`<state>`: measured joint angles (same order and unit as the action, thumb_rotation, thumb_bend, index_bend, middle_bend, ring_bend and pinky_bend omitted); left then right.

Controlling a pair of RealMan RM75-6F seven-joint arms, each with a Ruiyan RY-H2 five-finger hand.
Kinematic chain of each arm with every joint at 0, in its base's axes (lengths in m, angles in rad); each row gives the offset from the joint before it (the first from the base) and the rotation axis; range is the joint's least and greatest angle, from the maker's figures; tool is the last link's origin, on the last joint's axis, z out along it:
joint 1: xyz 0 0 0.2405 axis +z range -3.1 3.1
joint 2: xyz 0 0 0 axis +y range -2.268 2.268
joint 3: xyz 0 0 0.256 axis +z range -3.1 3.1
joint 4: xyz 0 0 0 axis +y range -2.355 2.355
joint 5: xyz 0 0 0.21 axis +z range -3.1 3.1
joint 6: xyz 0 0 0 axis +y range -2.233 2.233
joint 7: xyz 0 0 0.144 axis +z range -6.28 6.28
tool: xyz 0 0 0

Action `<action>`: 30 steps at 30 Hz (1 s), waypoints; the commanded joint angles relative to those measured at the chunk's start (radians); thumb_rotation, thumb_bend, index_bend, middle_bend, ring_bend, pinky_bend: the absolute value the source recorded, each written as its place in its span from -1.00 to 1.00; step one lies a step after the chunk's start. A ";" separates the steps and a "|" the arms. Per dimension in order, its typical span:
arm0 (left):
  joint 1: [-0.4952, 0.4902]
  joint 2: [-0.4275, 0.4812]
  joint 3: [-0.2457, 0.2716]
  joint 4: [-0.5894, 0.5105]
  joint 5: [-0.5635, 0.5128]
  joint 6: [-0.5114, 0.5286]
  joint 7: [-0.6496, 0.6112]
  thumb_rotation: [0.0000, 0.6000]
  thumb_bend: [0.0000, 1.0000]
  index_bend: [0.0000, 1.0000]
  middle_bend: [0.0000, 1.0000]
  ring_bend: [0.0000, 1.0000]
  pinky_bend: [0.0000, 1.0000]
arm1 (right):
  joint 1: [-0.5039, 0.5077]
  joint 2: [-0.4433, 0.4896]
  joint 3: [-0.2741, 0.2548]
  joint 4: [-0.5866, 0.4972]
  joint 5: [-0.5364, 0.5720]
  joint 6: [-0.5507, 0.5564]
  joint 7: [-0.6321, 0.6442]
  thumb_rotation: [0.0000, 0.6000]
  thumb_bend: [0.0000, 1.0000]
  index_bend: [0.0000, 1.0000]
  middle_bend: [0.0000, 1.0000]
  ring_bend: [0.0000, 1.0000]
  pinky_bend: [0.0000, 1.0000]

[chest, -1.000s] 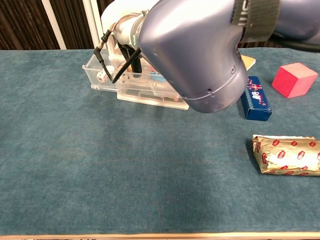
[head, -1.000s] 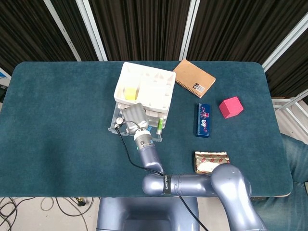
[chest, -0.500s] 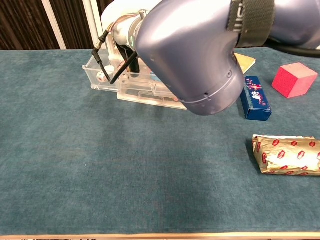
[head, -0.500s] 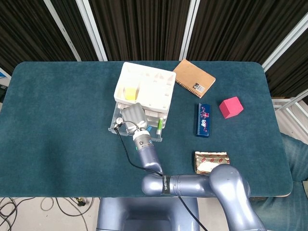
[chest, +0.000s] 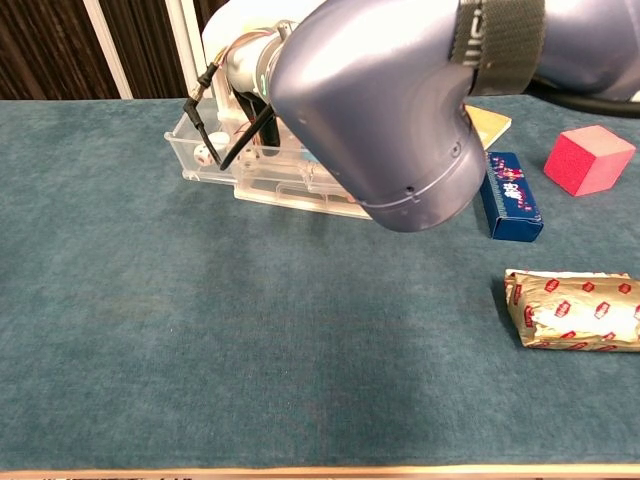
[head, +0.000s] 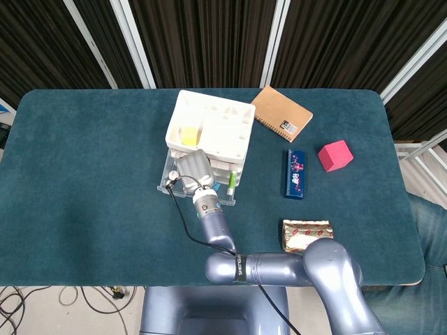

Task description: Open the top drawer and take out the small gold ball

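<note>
Your right robot hand [head: 193, 169] sits just above the centre of the head view, over the pulled-out clear top drawer [head: 170, 183] of the white drawer unit [head: 209, 129]. Compared with the pictures from one second ago it has almost not moved; only the arm has shifted a little in the chest view. So the reach into the drawer looks nearly stopped, and I judge that you are settling for the pick, not yet lifting.

Whether the fingers are apart or closed on something I cannot tell, because the back of the hand covers them from above and the big forearm hides them from the chest view. The left robot hand appears in neither view.

The drawer is already open, so the first part of the task looks done. The small gold ball I cannot see in any picture; probably it lies in the drawer under the hand. A small pale ball with spots [chest: 203, 152] is visible at the drawer's left end, in the upper left of the chest view, but it does not look gold. Check which one you reach for.
</note>
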<state>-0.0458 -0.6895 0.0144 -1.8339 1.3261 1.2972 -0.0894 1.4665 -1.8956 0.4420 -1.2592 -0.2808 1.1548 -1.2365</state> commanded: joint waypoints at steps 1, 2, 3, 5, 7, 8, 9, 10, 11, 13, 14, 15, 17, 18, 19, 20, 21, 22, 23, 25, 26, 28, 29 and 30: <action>0.000 0.000 0.000 0.000 0.000 0.000 -0.001 1.00 -0.52 -0.73 -1.00 -1.00 -0.93 | 0.000 0.000 -0.001 0.000 0.000 -0.001 -0.002 1.00 -0.34 0.03 1.00 1.00 1.00; 0.000 0.000 0.000 0.001 0.000 0.000 -0.002 1.00 -0.52 -0.73 -1.00 -1.00 -0.93 | -0.001 0.000 -0.001 0.000 0.000 -0.001 -0.002 1.00 -0.34 0.03 1.00 1.00 1.00; 0.000 0.001 0.000 0.001 0.000 0.000 -0.002 1.00 -0.52 -0.73 -1.00 -1.00 -0.93 | -0.001 -0.001 -0.001 0.000 0.001 -0.002 -0.003 1.00 -0.34 0.03 1.00 1.00 1.00; 0.000 0.001 0.000 0.001 0.001 0.001 -0.003 1.00 -0.52 -0.73 -1.00 -1.00 -0.93 | -0.001 -0.001 -0.001 0.000 0.002 -0.003 -0.006 1.00 -0.34 0.04 1.00 1.00 1.00; 0.000 0.001 0.000 0.001 0.001 0.001 -0.003 1.00 -0.52 -0.73 -1.00 -1.00 -0.93 | 0.000 -0.001 -0.001 0.000 0.002 -0.002 -0.007 1.00 -0.32 0.06 1.00 1.00 1.00; 0.000 0.001 0.000 0.001 0.001 0.001 -0.003 1.00 -0.52 -0.73 -1.00 -1.00 -0.93 | -0.001 -0.001 0.000 0.000 0.001 -0.003 -0.007 1.00 -0.31 0.08 1.00 1.00 1.00; 0.000 0.001 0.000 0.001 0.001 0.000 -0.003 1.00 -0.52 -0.74 -1.00 -1.00 -0.93 | -0.001 -0.001 0.000 0.000 0.000 -0.002 -0.006 1.00 -0.29 0.09 1.00 1.00 1.00; 0.000 0.001 0.000 0.001 0.002 0.000 -0.003 1.00 -0.52 -0.74 -1.00 -1.00 -0.93 | -0.001 -0.001 0.000 0.000 -0.002 -0.002 -0.006 1.00 -0.28 0.10 1.00 1.00 1.00; 0.000 0.001 0.000 0.002 0.002 0.001 -0.004 1.00 -0.52 -0.73 -1.00 -1.00 -0.93 | -0.001 0.000 -0.001 0.001 -0.004 -0.001 -0.005 1.00 -0.27 0.11 1.00 1.00 1.00; 0.000 0.001 0.000 0.002 0.002 0.000 -0.004 1.00 -0.52 -0.74 -1.00 -1.00 -0.92 | -0.003 0.001 0.000 -0.002 -0.006 -0.004 -0.002 1.00 -0.25 0.12 1.00 1.00 1.00; 0.000 0.002 0.001 0.002 0.002 0.000 -0.004 1.00 -0.52 -0.74 -1.00 -1.00 -0.90 | -0.004 0.004 -0.001 -0.008 -0.010 -0.006 -0.001 1.00 -0.24 0.12 1.00 1.00 1.00; 0.000 0.002 0.001 0.001 0.002 -0.001 -0.004 1.00 -0.52 -0.74 -1.00 -1.00 -0.89 | -0.005 0.006 -0.001 -0.010 -0.011 -0.007 0.000 1.00 -0.23 0.12 1.00 1.00 1.00; 0.000 0.002 0.001 0.001 0.002 0.000 -0.004 1.00 -0.52 -0.73 -1.00 -1.00 -0.88 | -0.007 0.010 -0.001 -0.018 -0.013 -0.007 0.000 1.00 -0.22 0.12 1.00 1.00 1.00; 0.000 0.002 0.001 0.001 0.002 -0.001 -0.004 1.00 -0.52 -0.73 -1.00 -1.00 -0.88 | -0.007 0.012 -0.001 -0.021 -0.014 -0.006 0.001 1.00 -0.22 0.12 1.00 1.00 1.00; 0.000 0.002 0.001 0.001 0.002 -0.001 -0.004 1.00 -0.52 -0.73 -1.00 -1.00 -0.87 | -0.008 0.014 -0.001 -0.026 -0.015 -0.006 0.001 1.00 -0.22 0.12 1.00 1.00 1.00; 0.000 0.002 0.001 0.001 0.001 -0.001 -0.004 1.00 -0.52 -0.73 -1.00 -1.00 -0.87 | -0.009 0.016 -0.001 -0.029 -0.015 -0.005 0.000 1.00 -0.22 0.12 1.00 1.00 1.00; -0.001 0.002 0.001 0.001 0.001 -0.001 -0.004 1.00 -0.52 -0.74 -1.00 -1.00 -0.85 | -0.009 0.019 -0.001 -0.033 -0.015 -0.005 -0.001 1.00 -0.22 0.12 1.00 1.00 1.00; -0.001 0.002 0.001 0.001 0.001 -0.001 -0.003 1.00 -0.52 -0.74 -1.00 -1.00 -0.85 | -0.009 0.021 -0.001 -0.036 -0.014 -0.005 -0.003 1.00 -0.22 0.12 1.00 1.00 1.00; -0.001 0.002 0.001 0.000 0.001 -0.001 -0.003 1.00 -0.52 -0.73 -1.00 -1.00 -0.84 | -0.009 0.024 -0.001 -0.041 -0.013 -0.005 -0.004 1.00 -0.22 0.12 1.00 1.00 1.00; -0.001 0.002 0.001 0.000 0.002 -0.002 -0.002 1.00 -0.52 -0.73 -1.00 -1.00 -0.83 | -0.010 0.028 0.000 -0.050 -0.012 -0.004 -0.005 1.00 -0.22 0.12 1.00 1.00 1.00; -0.001 0.002 0.001 0.000 0.002 -0.002 -0.002 1.00 -0.52 -0.73 -1.00 -1.00 -0.83 | -0.010 0.031 0.001 -0.054 -0.011 -0.005 -0.006 1.00 -0.22 0.12 1.00 1.00 1.00; 0.000 0.003 0.001 0.000 0.001 -0.001 -0.003 1.00 -0.52 -0.73 -1.00 -1.00 -0.83 | -0.010 0.037 0.001 -0.065 -0.009 -0.005 -0.008 1.00 -0.22 0.12 1.00 1.00 1.00; 0.000 0.003 0.001 0.000 0.001 0.000 -0.004 1.00 -0.52 -0.73 -1.00 -1.00 -0.83 | -0.011 0.040 0.001 -0.069 -0.009 -0.004 -0.009 1.00 -0.22 0.12 1.00 1.00 1.00; 0.000 0.003 0.001 0.000 0.001 0.000 -0.004 1.00 -0.52 -0.73 -1.00 -1.00 -0.83 | -0.011 0.045 0.001 -0.077 -0.009 -0.002 -0.010 1.00 -0.22 0.12 1.00 1.00 1.00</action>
<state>-0.0460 -0.6868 0.0151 -1.8337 1.3273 1.2973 -0.0936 1.4560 -1.8542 0.4429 -1.3315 -0.2902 1.1514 -1.2452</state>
